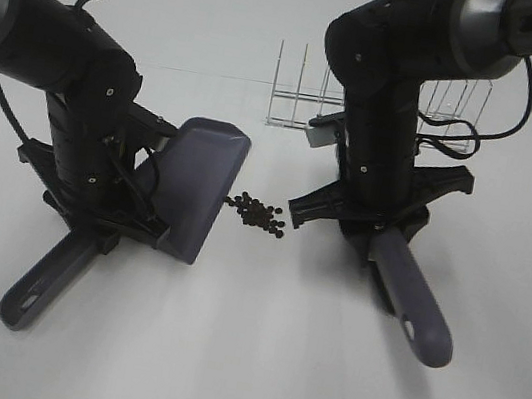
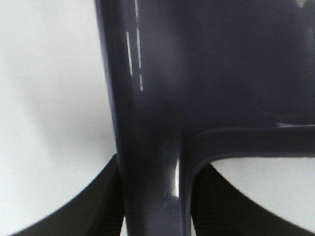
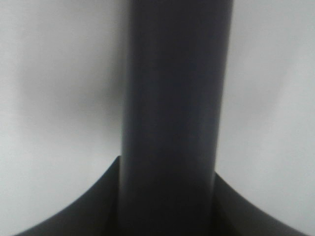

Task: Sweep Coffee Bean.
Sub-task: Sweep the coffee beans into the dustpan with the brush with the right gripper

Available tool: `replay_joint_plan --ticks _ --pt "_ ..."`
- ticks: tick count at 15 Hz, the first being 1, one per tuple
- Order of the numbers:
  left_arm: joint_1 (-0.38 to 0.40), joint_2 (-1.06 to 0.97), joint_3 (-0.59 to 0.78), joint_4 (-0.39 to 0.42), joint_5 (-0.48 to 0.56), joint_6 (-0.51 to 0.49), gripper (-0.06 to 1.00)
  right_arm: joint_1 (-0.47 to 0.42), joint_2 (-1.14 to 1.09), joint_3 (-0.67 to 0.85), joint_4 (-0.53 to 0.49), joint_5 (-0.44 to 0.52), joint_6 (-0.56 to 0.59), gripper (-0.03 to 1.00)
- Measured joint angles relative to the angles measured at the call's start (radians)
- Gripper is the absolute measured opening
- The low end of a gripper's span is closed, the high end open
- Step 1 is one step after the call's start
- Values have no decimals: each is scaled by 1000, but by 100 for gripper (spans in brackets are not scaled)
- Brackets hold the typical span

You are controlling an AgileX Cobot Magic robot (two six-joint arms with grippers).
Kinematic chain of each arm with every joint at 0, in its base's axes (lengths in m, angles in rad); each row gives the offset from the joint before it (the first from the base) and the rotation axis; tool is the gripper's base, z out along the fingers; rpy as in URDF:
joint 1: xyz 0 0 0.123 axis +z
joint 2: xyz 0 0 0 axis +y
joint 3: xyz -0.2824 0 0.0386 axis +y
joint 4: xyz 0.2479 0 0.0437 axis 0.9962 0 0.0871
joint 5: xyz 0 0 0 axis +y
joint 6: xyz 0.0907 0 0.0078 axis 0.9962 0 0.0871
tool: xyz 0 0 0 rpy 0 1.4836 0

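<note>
A loose cluster of small dark coffee beans [image 1: 258, 215] lies on the white table between the two arms. My left gripper [image 1: 119, 217] is shut on the grey dustpan [image 1: 197, 187], whose open edge sits just left of the beans; its handle [image 1: 42, 284] sticks out toward the front left. The dustpan fills the left wrist view [image 2: 197, 73]. My right gripper [image 1: 375, 227] is shut on the grey brush handle [image 1: 415, 296], just right of the beans. The handle fills the right wrist view [image 3: 172, 113]. The brush bristles are hidden behind the arm.
A clear wire rack [image 1: 363, 99] stands at the back behind the right arm. The white table [image 1: 241, 358] stretches in front of both arms.
</note>
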State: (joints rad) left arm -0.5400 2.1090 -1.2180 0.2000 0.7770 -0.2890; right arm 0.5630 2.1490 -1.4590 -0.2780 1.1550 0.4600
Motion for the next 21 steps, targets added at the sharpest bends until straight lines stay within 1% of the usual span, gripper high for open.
replay_joint_plan --ticks 3,5,7,9,10,11,12,13,15,17,19,21 --pt "0 0 0 0 -1 1 33 2 37 -66 163 -70 -3 26" --pt "0 0 0 0 -1 1 33 4 60 -110 226 -85 -4 26" --pt "0 0 0 0 -1 1 33 4 119 -186 278 -69 -11 26" --pt "0 0 0 0 -1 1 33 4 176 -270 356 -41 -31 26" --pt "0 0 0 0 -1 1 33 4 195 -324 477 -73 -63 26" --pt "0 0 0 0 -1 1 33 4 195 -335 517 -89 -76 26" --pt "0 0 0 0 -1 1 33 4 195 -355 595 -118 -97 26" --pt "0 0 0 0 -1 1 33 4 195 -371 644 -141 -115 26" --pt "0 0 0 0 -1 1 33 4 202 -413 680 -154 -128 26" --pt "0 0 0 0 -1 1 33 4 203 -462 677 -132 -135 26" --pt "0 0 0 0 -1 2 33 4 203 -523 650 -68 -144 26" --pt "0 0 0 0 -1 2 33 4 203 -580 558 32 -152 26"
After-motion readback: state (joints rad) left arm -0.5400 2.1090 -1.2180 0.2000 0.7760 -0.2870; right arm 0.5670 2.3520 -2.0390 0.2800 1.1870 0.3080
